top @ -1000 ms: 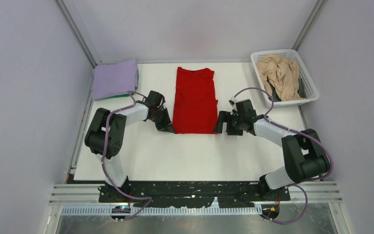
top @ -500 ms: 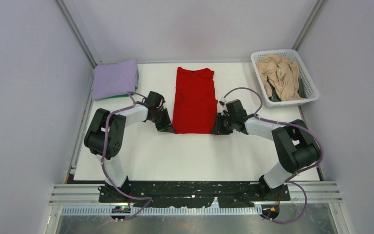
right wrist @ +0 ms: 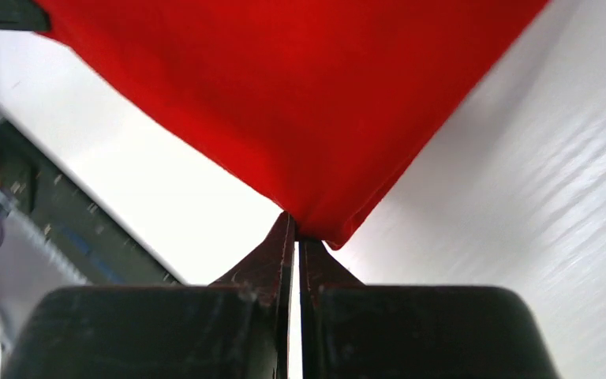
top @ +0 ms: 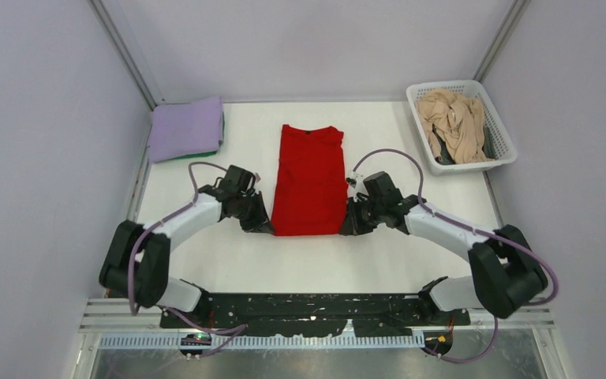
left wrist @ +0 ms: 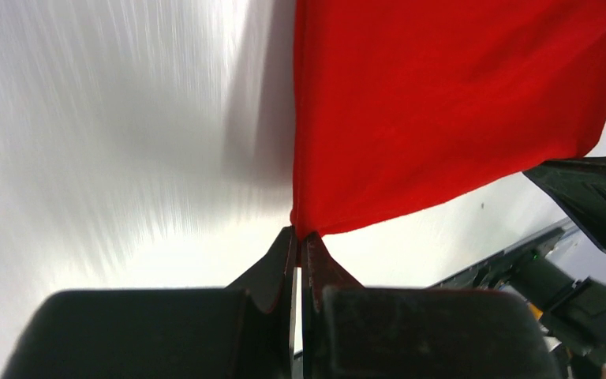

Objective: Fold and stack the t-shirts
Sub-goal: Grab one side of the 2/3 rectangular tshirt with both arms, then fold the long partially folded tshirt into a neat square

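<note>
A bright red t-shirt (top: 309, 180) lies flat in the middle of the table as a long folded strip, collar at the far end. My left gripper (top: 267, 227) is shut on its near left corner, and the pinched red cloth (left wrist: 434, 103) shows at the tips of that gripper (left wrist: 299, 234). My right gripper (top: 346, 228) is shut on the near right corner, with the red cloth (right wrist: 300, 95) caught between the tips of that gripper (right wrist: 295, 231). A folded lavender t-shirt (top: 185, 128) rests at the far left on a green one, whose edge barely shows. A crumpled beige t-shirt (top: 451, 125) fills the basket.
The white lattice basket (top: 502, 142) stands at the far right corner of the table. Grey enclosure walls rise on both sides and at the back. The black base rail runs along the near table edge.
The right gripper moved in to the shirt's near right corner and shut on it. Both arms then drew the red shirt toward the near edge, and the left gripper rose a little.
</note>
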Tool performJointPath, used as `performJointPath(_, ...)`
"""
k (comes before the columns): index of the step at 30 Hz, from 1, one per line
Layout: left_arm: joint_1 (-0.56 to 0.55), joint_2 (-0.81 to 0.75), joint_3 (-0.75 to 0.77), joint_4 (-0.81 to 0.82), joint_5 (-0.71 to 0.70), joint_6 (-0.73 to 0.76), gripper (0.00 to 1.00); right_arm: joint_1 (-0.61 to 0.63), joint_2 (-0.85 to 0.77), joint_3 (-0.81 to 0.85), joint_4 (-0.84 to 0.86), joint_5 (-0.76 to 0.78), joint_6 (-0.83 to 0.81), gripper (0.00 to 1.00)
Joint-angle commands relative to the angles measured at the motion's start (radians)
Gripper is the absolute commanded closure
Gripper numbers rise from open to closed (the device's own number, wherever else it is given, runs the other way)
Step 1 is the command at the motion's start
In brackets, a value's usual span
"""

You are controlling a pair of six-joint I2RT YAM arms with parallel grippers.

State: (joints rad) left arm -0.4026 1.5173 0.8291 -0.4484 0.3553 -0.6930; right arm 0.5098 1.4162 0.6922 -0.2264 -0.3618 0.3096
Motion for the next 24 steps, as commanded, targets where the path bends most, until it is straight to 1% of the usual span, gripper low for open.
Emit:
performJointPath(1, -0.023, -0.284, -0.093, -0.185, -0.004, 0.025, 1.00, 0.070, -0.208, -0.007, -0.181, -0.133, -0.019, 0.95)
performJointPath(4, -0.027, -0.441, -0.092, -0.302, 0.008, 0.027, 1.00, 0.086, -0.328, 0.017, -0.239, -0.205, 0.010, 0.95)
performJointPath(6, -0.027, -0.520, -0.065, -0.343, 0.025, 0.035, 1.00, 0.087, -0.370, 0.056, -0.266, -0.219, 0.013, 0.95)
performJointPath(8, -0.027, -0.566, -0.034, -0.346, 0.036, 0.037, 1.00, 0.085, -0.381, 0.102, -0.275, -0.222, 0.009, 0.95)
performJointPath(10, -0.025, -0.581, -0.012, -0.312, 0.029, 0.034, 1.00, 0.071, -0.362, 0.145, -0.269, -0.224, 0.001, 0.95)
performJointPath(13, -0.008, -0.539, 0.043, -0.255, 0.002, 0.032, 1.00, 0.021, -0.306, 0.199, -0.228, -0.225, -0.018, 0.95)
performJointPath(17, 0.027, -0.409, 0.149, -0.206, -0.024, 0.026, 1.00, -0.058, -0.235, 0.269, -0.140, -0.266, -0.023, 0.95)
performJointPath(21, 0.055, -0.284, 0.261, -0.172, -0.073, 0.039, 1.00, -0.136, -0.156, 0.342, -0.099, -0.301, -0.024, 0.95)
performJointPath(24, 0.077, -0.196, 0.334, -0.155, -0.087, 0.047, 1.00, -0.179, -0.073, 0.393, -0.072, -0.289, -0.014, 0.95)
